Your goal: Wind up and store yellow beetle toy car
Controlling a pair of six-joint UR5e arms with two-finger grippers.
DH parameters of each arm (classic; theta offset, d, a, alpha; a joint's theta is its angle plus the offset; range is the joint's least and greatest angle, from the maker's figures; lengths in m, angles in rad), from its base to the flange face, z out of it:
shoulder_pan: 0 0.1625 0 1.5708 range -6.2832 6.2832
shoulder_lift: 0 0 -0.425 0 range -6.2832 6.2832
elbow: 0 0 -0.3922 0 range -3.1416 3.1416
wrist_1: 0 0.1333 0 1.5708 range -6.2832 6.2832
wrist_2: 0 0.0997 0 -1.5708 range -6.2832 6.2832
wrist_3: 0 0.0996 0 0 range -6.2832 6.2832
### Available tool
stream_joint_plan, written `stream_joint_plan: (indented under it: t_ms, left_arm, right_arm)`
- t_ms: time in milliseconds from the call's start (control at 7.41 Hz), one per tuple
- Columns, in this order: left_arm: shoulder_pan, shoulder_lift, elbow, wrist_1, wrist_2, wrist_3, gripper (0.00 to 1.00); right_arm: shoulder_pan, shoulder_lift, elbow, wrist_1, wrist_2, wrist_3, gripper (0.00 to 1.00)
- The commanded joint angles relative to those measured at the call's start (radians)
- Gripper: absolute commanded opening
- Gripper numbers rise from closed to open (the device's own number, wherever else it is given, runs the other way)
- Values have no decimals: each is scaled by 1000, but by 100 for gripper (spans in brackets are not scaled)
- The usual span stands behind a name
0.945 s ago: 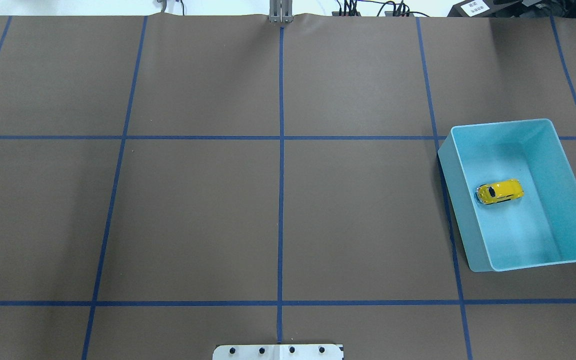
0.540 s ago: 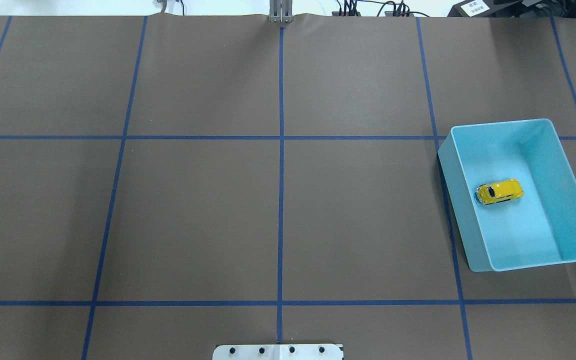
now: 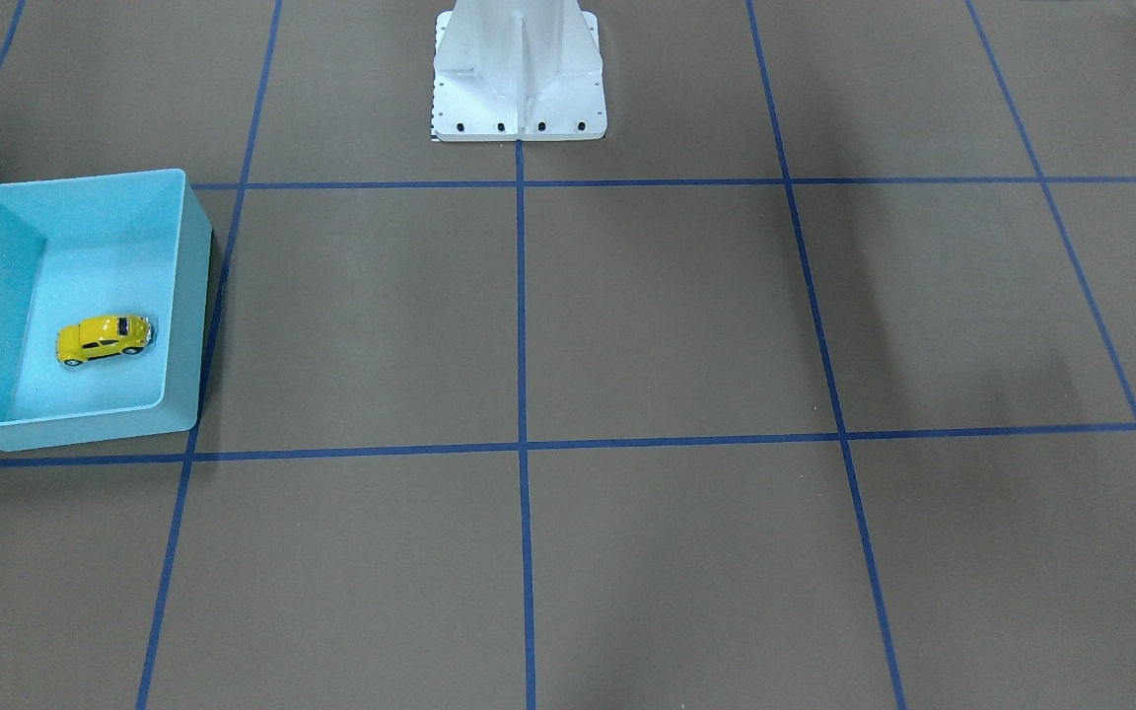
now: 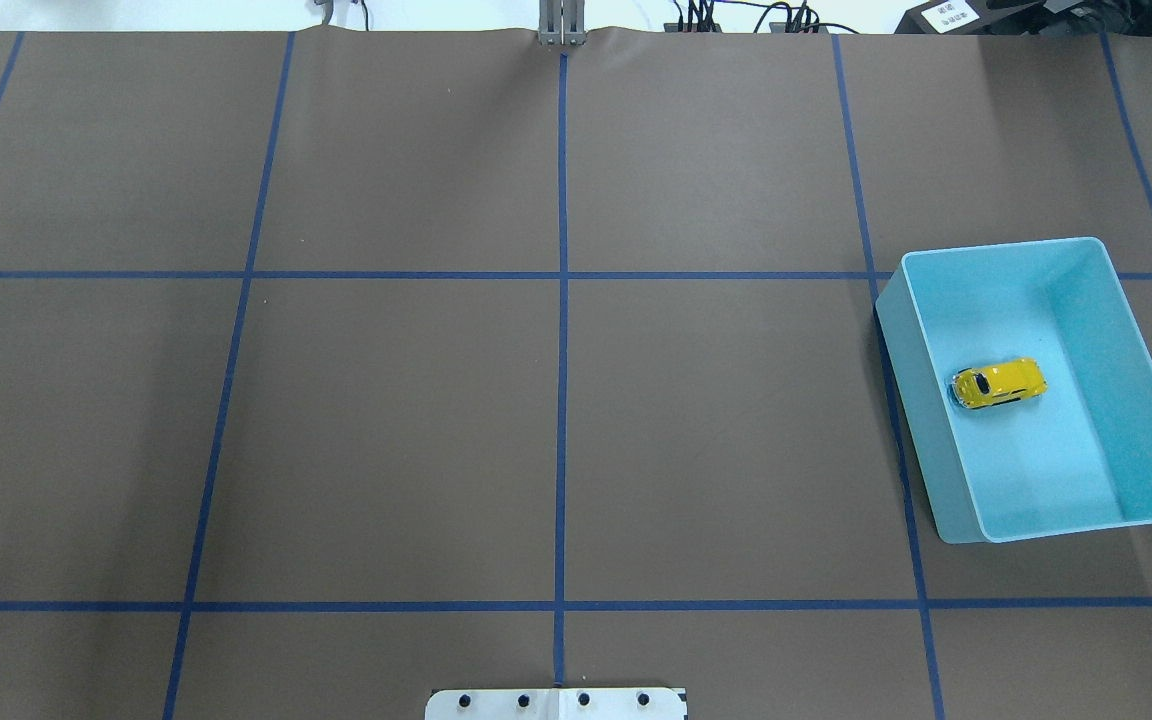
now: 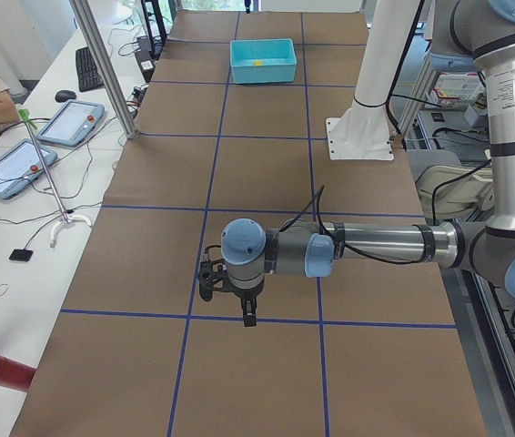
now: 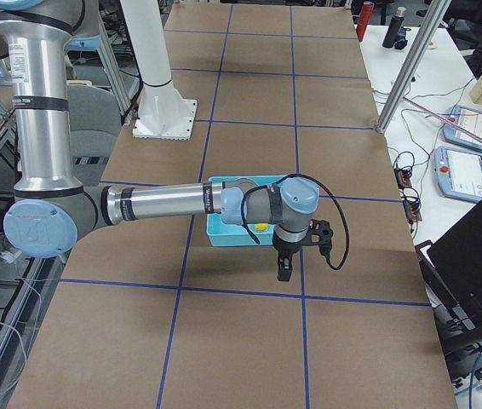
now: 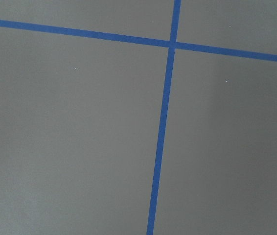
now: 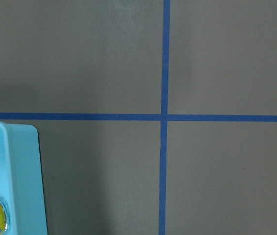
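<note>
Brown paper table [image 4: 386,430] with a blue tape grid. The light blue bin [image 4: 1126,400] sits toward the robot's right end.

Yellow beetle toy car [image 4: 1000,383] is inside the bin, upright on its wheels on the bin floor. It's close to the wall on the table-centre side and apart from the other walls. Nothing is touching it.

Right gripper [image 6: 284,271] hangs over bare table just beside the bin, outside it, fingers pointing down. Its wrist camera catches only a bin corner and a sliver of the car. Left gripper [image 5: 247,314] hangs over the table toward the other end, well apart from the bin. Both show only in the side views, so I can't tell whether either pincer is open or closed. Neither is holding the car, since it lies loose in the bin.

Progress, my read:
- Store step looks done: car in the bin, both arms off it.
- Wind-up step can't be verified from these views, because a wound spring doesn't show from outside.
- What's left is probably just parking the arms.
- If the wind-up was skipped, the car has to come back out — the right arm is the near one for that.
</note>
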Motion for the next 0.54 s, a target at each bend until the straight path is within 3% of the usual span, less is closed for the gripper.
stream_joint_plan:
  t_ms: [0, 405]
  left_arm:
    - [0, 0, 4, 0, 0, 1, 100]
    - [0, 0, 4, 0, 0, 0, 100]
  right_arm:
    - [37, -21, 20, -2, 8, 1, 100]
    - [66, -47, 19, -2, 43, -4, 100]
